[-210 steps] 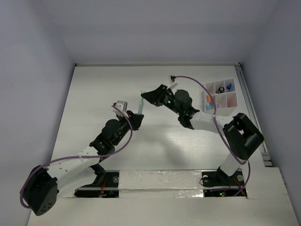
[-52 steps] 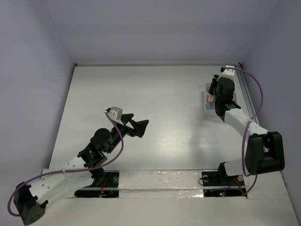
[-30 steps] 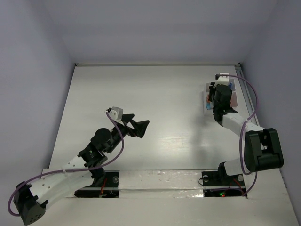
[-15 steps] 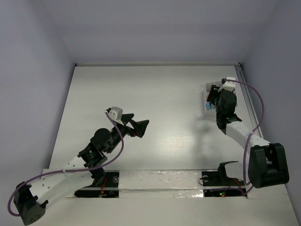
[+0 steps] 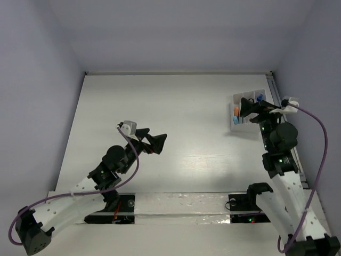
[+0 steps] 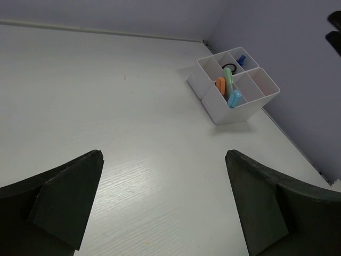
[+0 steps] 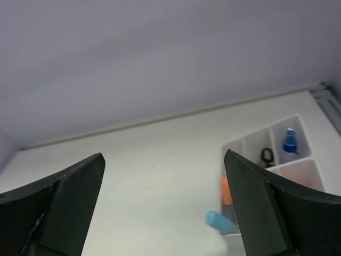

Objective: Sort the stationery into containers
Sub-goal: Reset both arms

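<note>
White tray (image 6: 214,102): far-right part of counter (image 5: 181,101), upright.
Compartment 1: orange pen (image 6: 220,85), mint pen (image 6: 228,79) and blue pen (image 6: 234,98), leaning together.
Far row: black ring (image 6: 229,68) and blue clip (image 6: 241,60), 1 compartment each.
Left tool (image 6: 163,160): wide open, empty, well apart from tray.
Right tool (image 7: 162,160): wide open, empty; overlaps tray in top view.

No writing, label, brand or number can be read in any view. The white tray (image 6: 237,113), ahead and to the right of the left jaws, has plain walls. The pens (image 6: 228,84) in it are too small to show any print.
</note>
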`<state>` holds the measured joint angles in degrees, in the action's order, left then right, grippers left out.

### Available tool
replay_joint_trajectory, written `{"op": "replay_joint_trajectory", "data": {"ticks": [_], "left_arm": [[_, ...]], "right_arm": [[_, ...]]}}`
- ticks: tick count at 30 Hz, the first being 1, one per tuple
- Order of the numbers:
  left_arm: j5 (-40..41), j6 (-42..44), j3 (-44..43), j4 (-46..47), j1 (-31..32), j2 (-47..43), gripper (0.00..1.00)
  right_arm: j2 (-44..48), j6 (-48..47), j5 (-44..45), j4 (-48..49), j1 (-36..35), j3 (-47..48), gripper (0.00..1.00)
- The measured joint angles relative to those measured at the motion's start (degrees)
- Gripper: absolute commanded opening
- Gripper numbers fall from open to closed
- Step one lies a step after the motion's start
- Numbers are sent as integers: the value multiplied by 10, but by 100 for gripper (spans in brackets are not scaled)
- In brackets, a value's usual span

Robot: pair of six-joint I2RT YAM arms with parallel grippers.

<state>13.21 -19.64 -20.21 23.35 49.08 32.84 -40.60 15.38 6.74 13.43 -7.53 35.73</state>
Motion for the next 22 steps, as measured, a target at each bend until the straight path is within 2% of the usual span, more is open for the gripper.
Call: {"op": "replay_joint_trajectory", "data": {"ticks": [6,11,16,19,22], "left_arm": [[14,-43,-15,-38,0,-20,99],[23,-64,-92,-101,0,-58,99],[57,-56,-182,-132,0,-134,99],[83,-41,-209,-140,0,-195,99],[112,-30,-240,-157,0,-213,99]], "right_arm": [[134,67,-112,-89,0,50,100],[194,101,-195,-137,0,148,100],[252,103,-205,-167,0,206,100],[283,97,-188,-188,0,206,100],[295,95,-173,-201,0,194,100]]}}
